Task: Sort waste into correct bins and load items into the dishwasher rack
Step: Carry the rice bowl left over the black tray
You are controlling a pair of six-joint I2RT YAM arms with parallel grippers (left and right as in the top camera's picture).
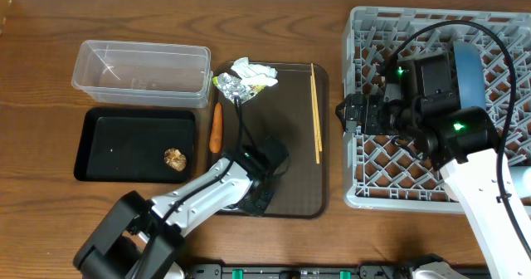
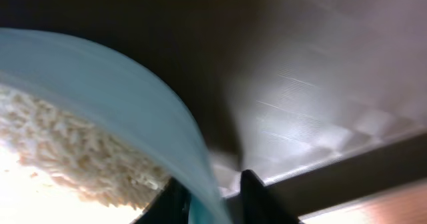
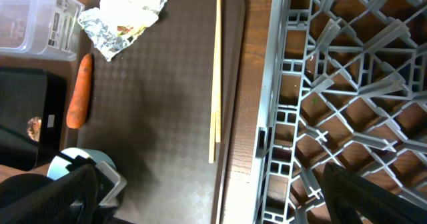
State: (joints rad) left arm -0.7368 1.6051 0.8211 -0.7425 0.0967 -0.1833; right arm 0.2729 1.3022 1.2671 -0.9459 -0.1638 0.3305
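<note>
My left gripper is low over the near part of the brown serving tray. In the left wrist view its fingers are closing on the rim of the small light-blue cup, which holds white rice. The cup also shows in the right wrist view. Crumpled white paper, silvery foil, the carrot and the chopsticks lie on the serving tray. The brown lump is in the black tray. My right gripper is open and empty at the rack's left edge.
The clear tub stands behind the black tray. A blue plate stands upright in the rack behind the right arm. A pale rounded item sits at the rack's right edge. Bare wooden table lies between serving tray and rack.
</note>
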